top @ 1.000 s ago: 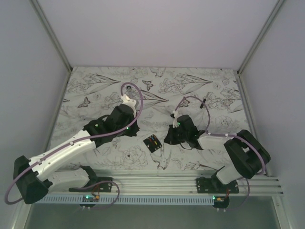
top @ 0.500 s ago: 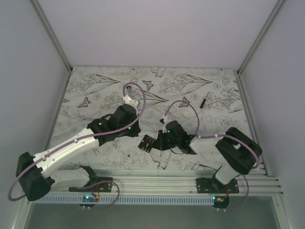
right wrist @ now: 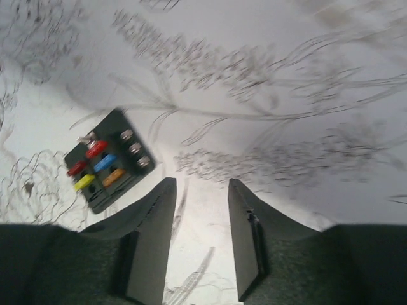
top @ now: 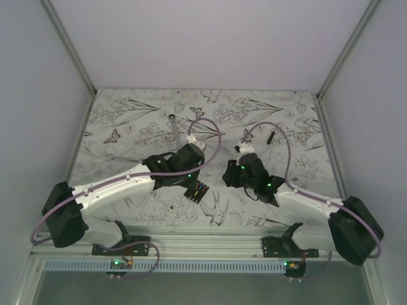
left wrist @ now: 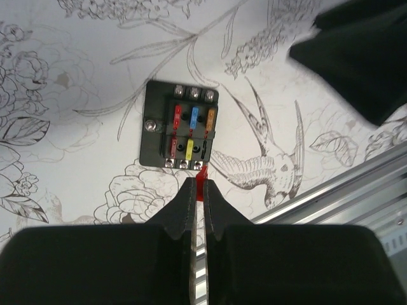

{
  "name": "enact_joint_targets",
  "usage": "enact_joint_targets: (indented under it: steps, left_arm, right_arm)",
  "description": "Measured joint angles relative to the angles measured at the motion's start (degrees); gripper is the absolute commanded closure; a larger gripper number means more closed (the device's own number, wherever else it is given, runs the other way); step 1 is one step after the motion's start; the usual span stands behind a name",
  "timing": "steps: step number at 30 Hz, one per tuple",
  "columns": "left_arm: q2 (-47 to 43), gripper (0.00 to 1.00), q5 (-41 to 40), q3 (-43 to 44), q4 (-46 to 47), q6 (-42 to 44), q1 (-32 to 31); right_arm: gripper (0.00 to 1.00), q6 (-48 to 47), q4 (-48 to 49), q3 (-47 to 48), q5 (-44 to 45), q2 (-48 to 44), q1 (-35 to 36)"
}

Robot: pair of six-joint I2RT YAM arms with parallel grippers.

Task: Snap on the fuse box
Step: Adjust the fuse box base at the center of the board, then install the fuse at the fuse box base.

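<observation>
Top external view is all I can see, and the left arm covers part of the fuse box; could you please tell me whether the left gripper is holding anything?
Observer: Yes. In the left wrist view, the left gripper is shut on a small red piece, which is pinched at its fingertips.
Operator: Thank you. Is there room for it on the fuse box?
Observer: The fuse box shows one dark, unfilled slot next to the yellow fuse, in the row nearest the gripper.
Operator: And could you check the right gripper for me?
Observer: In the right wrist view, the right gripper is open with nothing between its fingers. The fuse box lies off to one side of it.
</observation>
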Motion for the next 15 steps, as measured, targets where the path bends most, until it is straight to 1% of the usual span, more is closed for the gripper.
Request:
enact_joint_targets:
  steps: [4,9,10,13,15]
  left_arm:
    - [2.16,1.00,-0.22,0.66,-2.03,1.49,-1.53]
    - [5.64,1.00,-1.14,2.54,-4.11,2.25,-3.74]
    - [6.51,1.00,-1.40,2.91,-4.42,2.32,-4.33]
    - [9.38,1.00,-2.47,4.07,-5.35,2.51,-6.08]
    - [11.08,1.00,-3.39,4.92,-6.19,2.67,-6.95]
  right_arm:
    - [0.36,-2.54,-3.04,-1.38,3.85,-7.15,-4.02]
    - [0.20,-4.96,-5.60,-4.83,7.08,-13.60,-8.11]
    - [0.14,-5.35,-5.99,-5.46,7.74,-14.49,-8.63]
    - [0.01,-6.40,-6.91,-7.15,9.66,-16.87,-9.55]
    - [0.00,-6.67,-7.06,-8.09,10.73,-18.49,-9.70]
